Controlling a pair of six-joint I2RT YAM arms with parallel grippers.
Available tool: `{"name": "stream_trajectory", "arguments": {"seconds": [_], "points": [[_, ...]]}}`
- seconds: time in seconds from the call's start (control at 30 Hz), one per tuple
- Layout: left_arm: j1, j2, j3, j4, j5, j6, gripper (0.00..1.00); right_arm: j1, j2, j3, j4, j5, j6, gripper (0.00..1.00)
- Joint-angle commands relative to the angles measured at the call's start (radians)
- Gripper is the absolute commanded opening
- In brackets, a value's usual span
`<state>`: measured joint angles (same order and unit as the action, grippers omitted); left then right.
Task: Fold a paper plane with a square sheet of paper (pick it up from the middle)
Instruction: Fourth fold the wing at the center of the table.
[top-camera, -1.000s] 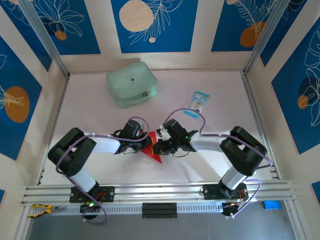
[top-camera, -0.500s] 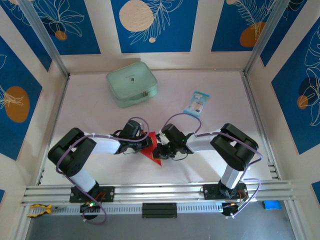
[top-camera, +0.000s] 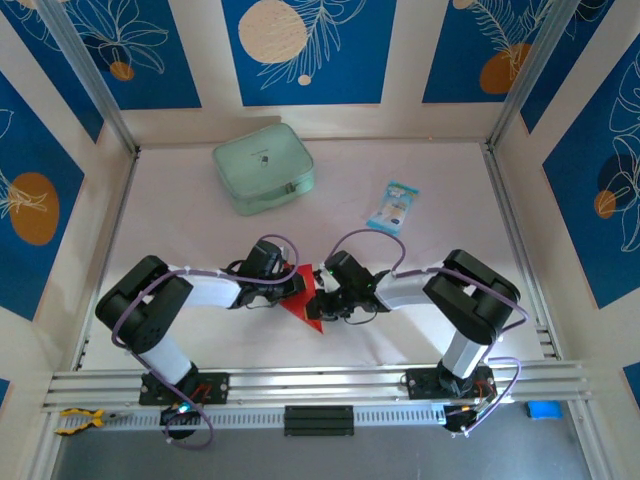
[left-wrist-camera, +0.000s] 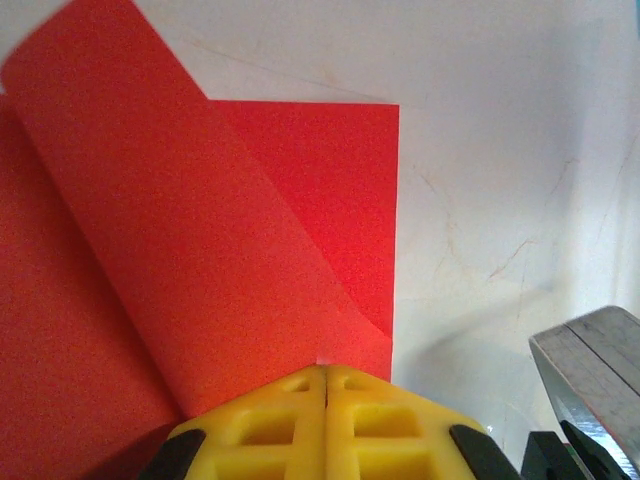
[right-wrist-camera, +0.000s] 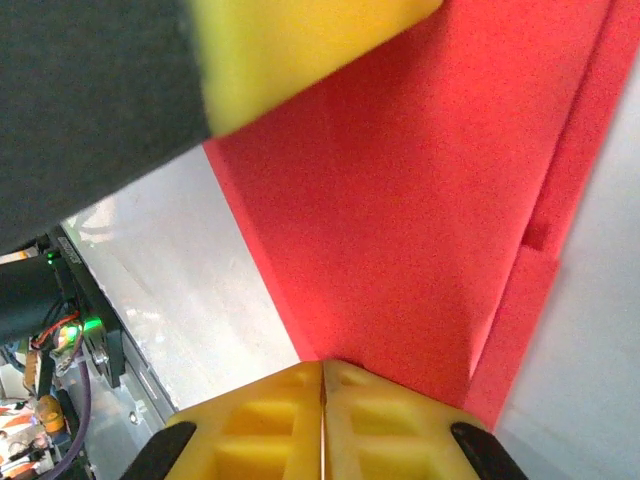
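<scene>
Top view high at near edge, looking down; wrist views close, sharing red sheet (left-wrist-camera: 150, 250).

No text can be read: print on the small blue-white packet (top-camera: 392, 206) and the green pouch (top-camera: 263, 167) is too small.

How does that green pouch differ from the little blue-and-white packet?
The green pouch is much bigger than the blue-and-white packet. The pouch is plain pale green and thick; the packet is flat and printed. The pouch lies left of centre, the packet further right. Both lie on the table, nothing touching them.
</scene>
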<state>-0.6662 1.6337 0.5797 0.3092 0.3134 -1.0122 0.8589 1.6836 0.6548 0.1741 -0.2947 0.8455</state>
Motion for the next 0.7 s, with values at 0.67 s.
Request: {"name": "stream_trajectory", "arguments": {"seconds": [0.67], "points": [[-0.001, 0.007, -0.018, -0.025, -0.028, 0.019, 0.05, 0.043, -0.018, 0.059, -0.226, 0.083, -0.054, 0.09]]}}
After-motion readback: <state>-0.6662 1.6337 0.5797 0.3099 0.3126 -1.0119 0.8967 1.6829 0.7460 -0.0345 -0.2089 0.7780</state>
